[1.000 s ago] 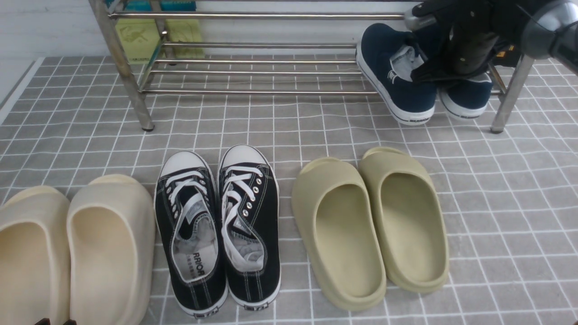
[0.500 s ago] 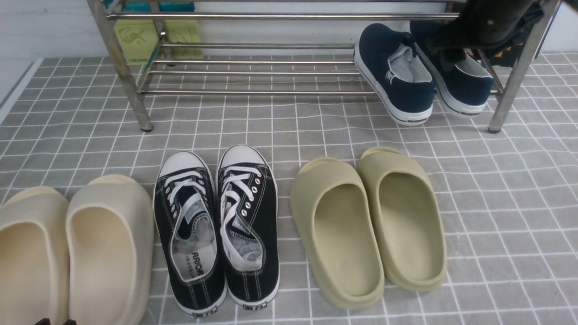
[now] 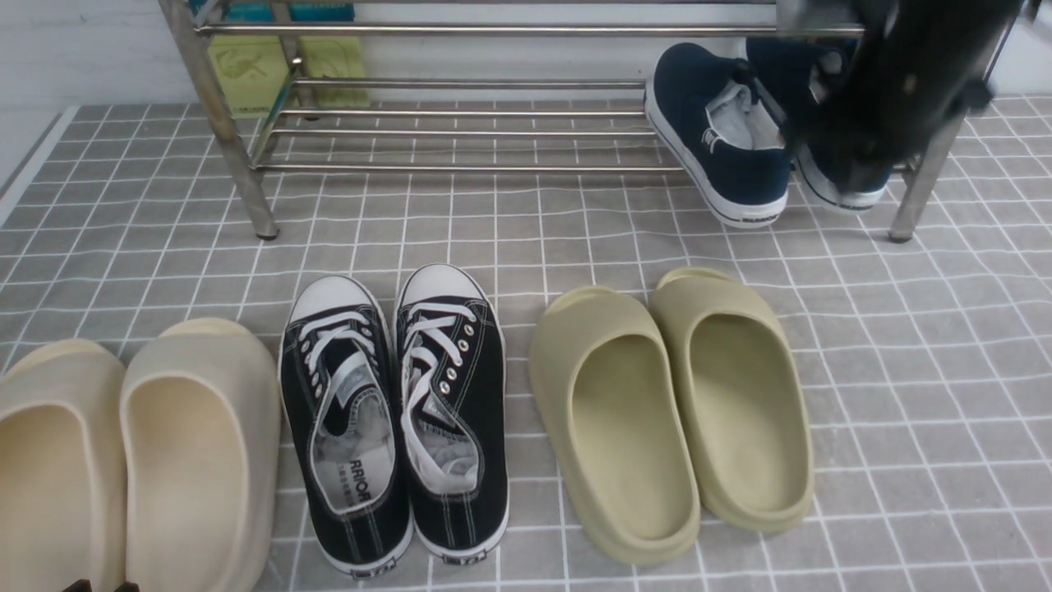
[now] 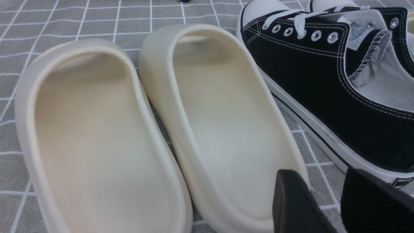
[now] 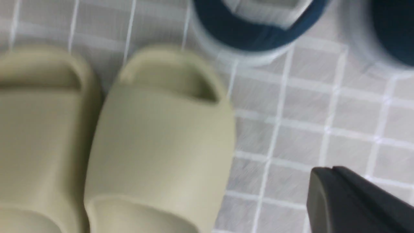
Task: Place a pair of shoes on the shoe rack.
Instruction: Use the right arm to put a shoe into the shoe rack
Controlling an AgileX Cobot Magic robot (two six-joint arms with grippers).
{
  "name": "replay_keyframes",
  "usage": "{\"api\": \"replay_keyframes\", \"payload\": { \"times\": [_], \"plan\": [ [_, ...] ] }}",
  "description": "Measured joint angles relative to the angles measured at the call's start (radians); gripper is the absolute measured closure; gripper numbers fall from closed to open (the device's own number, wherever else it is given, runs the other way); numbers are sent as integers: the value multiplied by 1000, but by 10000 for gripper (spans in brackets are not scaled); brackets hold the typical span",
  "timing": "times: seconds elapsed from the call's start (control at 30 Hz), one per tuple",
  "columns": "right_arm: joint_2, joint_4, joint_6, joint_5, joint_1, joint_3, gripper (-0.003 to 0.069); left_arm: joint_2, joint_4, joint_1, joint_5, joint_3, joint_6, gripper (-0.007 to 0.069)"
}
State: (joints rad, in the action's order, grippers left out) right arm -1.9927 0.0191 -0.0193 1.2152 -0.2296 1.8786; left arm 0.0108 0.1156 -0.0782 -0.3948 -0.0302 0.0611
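Navy slip-ons [image 3: 744, 173], seemingly on rack [image 3: 460, 168]

Two navy slip-on sneakers [image 3: 744, 177], on lower tier of one metal rack [image 3: 460, 168], near its right end. Floor in front: two cream clogs [image 3: 197, 345], leftmost; two black lace-up sneakers [image 3: 456, 518], next along; two olive slides [image 3: 625, 526], right of those. Four pairs in all, eight shoes; six on floor, two on rack.

Insole of black lace-up sneaker [image 3: 349, 427] bears lettering, legible portion "RRIOR"; smaller characters beside it too small to read.
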Motion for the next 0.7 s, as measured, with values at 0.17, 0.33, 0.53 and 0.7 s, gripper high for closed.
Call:
{"api": "replay_keyframes", "payload": {
  "times": [0.17,0.33,0.53,0.7],
  "plan": [
    [-26,19,2,-264,0,-116,662,0,0,1,0,0,0,386],
    [-61,93,-1,-421,0,-124,662,0,0,1,0,0,0,386],
    [-65,209,-1,-520,-2,-127,661,0,0,1,0,0,0,386],
    [-73,223,-1,-589,-4,-127,652,0,0,1,0,0,0,386]
  ]
}}
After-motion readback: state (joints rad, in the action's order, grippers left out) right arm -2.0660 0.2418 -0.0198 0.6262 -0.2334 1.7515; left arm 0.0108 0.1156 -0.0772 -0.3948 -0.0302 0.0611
